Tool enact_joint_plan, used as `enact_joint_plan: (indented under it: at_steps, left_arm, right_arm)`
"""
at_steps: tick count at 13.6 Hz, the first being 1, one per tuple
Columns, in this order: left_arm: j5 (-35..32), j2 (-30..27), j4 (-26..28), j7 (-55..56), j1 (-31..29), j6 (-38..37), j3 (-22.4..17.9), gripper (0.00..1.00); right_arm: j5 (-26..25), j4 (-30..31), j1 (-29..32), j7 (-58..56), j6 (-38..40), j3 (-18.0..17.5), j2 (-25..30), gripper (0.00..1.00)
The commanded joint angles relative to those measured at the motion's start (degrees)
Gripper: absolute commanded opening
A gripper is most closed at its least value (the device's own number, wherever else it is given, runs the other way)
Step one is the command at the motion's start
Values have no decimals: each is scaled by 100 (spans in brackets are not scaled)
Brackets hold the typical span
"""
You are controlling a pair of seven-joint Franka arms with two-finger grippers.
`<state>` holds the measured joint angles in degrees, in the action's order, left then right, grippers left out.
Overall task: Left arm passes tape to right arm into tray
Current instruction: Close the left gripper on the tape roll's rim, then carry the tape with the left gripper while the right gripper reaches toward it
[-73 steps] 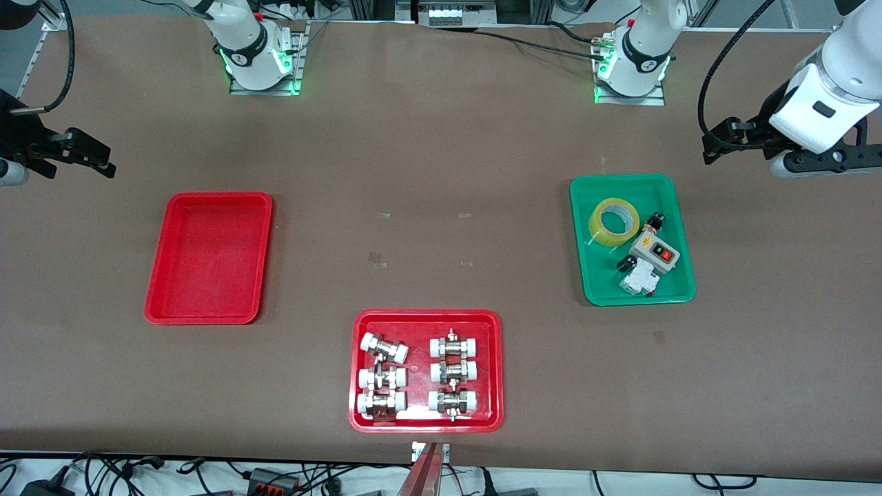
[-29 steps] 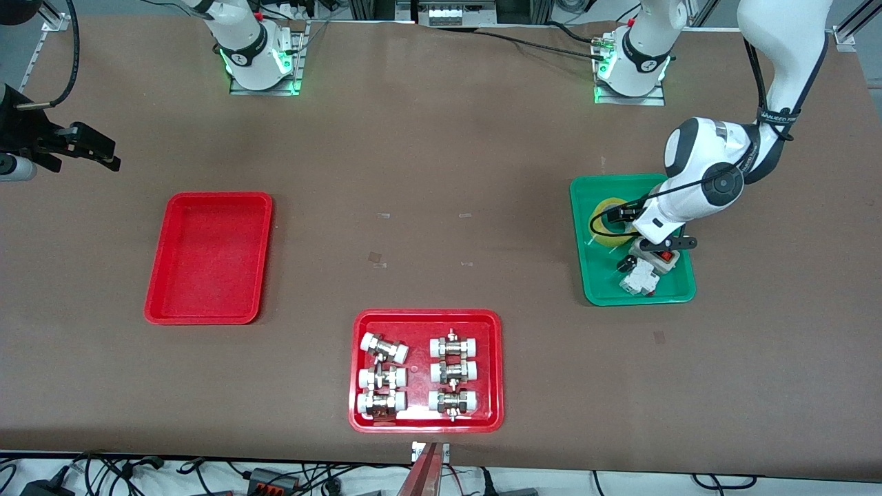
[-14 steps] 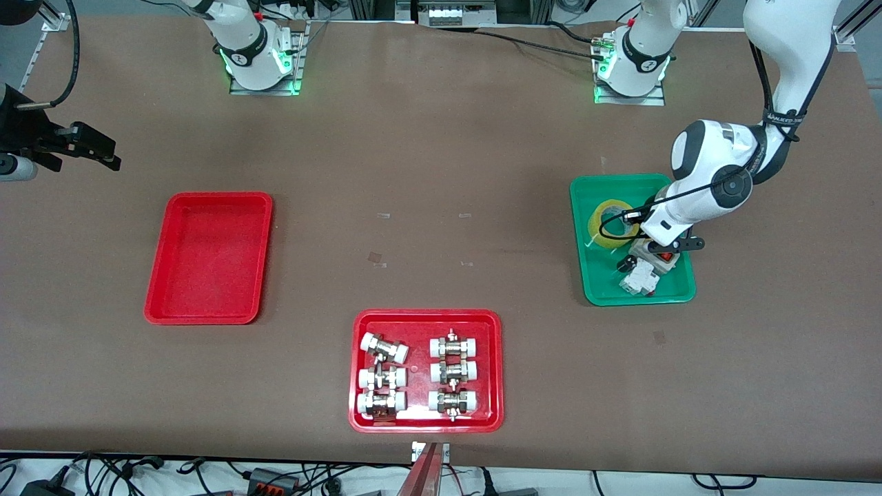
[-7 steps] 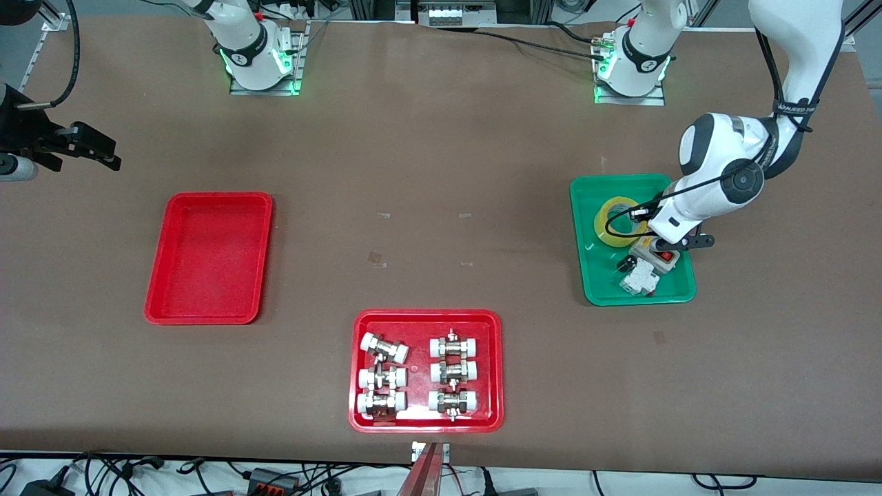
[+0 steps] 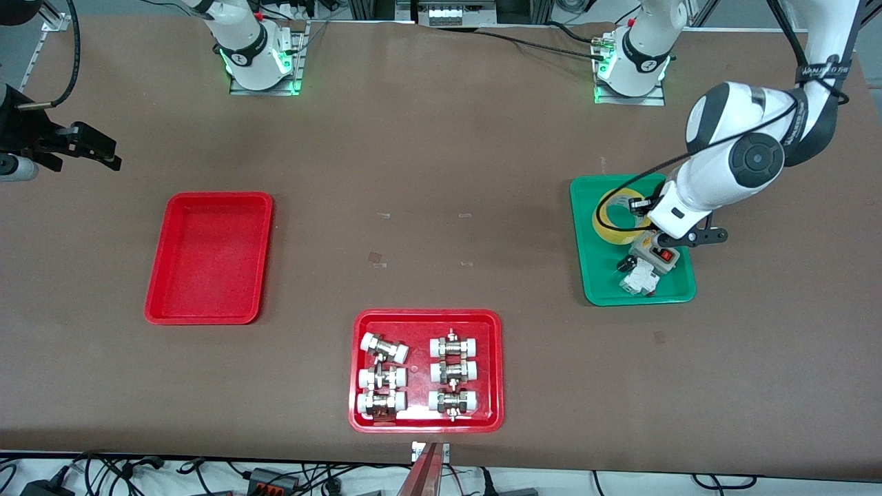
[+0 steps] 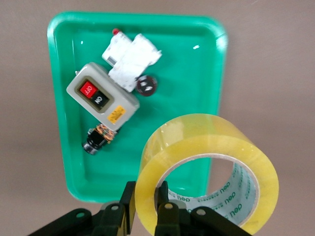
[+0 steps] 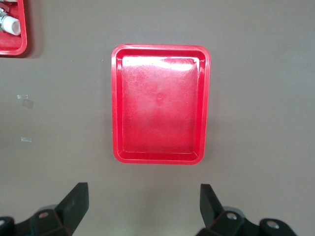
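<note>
The yellow tape (image 5: 615,222) is roughly flat in my left gripper (image 5: 644,207), held a little above the green tray (image 5: 586,275). In the left wrist view the left gripper (image 6: 146,199) has one finger inside the roll and one outside, shut on the wall of the tape (image 6: 197,132). My right gripper (image 5: 103,157) waits open and empty over the table at the right arm's end. The plain red tray (image 5: 210,258) lies nearer to the front camera than that spot. In the right wrist view the right gripper (image 7: 142,206) is wide open, clear of the red tray (image 7: 160,103).
The green tray (image 6: 64,123) holds a grey switch box (image 5: 658,255), a white breaker (image 5: 637,281) and small black parts. A red tray of pipe fittings (image 5: 426,313) lies at the table's front middle.
My left arm came down into the green tray, closed on the tape and has lifted it clear of the tray floor. The right arm has not moved.
</note>
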<state>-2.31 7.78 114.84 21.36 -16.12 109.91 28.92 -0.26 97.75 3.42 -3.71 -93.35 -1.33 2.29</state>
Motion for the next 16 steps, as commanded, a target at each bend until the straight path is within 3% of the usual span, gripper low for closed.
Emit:
enact_joint_plan:
  at_steps: [1,3,6,10,13,16]
  left_arm:
    - [142,-13,-864,281,-31,-810,315,0]
    - [222,13,-1348,299,-14,-1059,421,0]
    - [1056,188,-2165,316,161,-1120,597,0]
    - [1110,1048,-2772,1007,1021,-814,606,0]
    - [1119,1935,-3158,1949,1759,-42,606,0]
    - [1127,2586,-3669,2696,2244,223,606,0]
  right_arm:
    - [53,25,-17,-95,18,10,-18,100]
    - [114,16,-61,-104,27,-8,-236,100]
    - [140,16,-96,-104,1,-8,-386,100]
    - [211,-195,-333,-86,132,1,-703,100]
    - [298,-309,-316,-139,133,-8,-1116,100]
    - [1376,-467,-298,-218,141,1,-1361,100]
